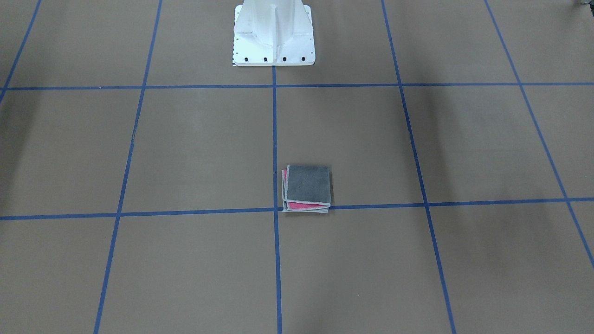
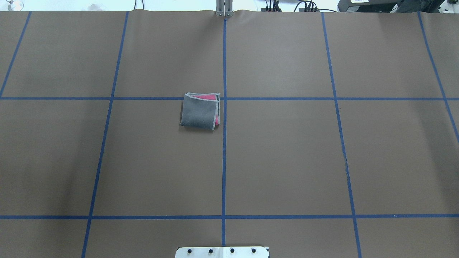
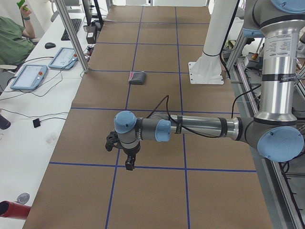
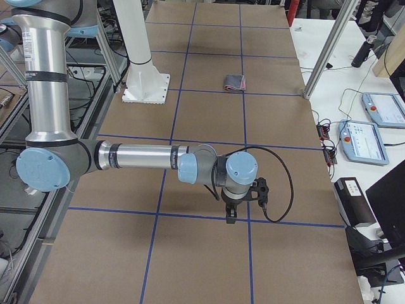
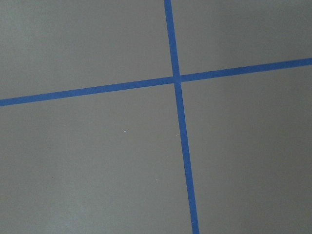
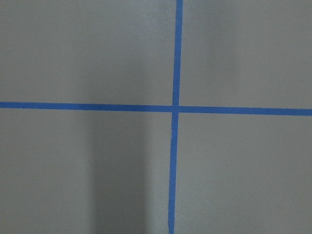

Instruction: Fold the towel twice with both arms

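Overhead exterior view: a folded towel (image 2: pixel 199 114) lies flat on the brown tabletop (image 2: pixel 287 161).
Its dark grey face is up with pink showing at two edges. It sits just left of the centre blue tape line (image 2: pixel 224 161), overlapping a cross line. The left gripper (image 3: pixel 128 165) and right gripper (image 4: pixel 231 218) hang well apart from it, and I cannot tell whether either is open or closed.

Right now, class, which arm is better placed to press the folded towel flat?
Left, narrowly: the towel lies just left of the centre tape line. The left arm and right arm both hover far from it, at opposite ends.
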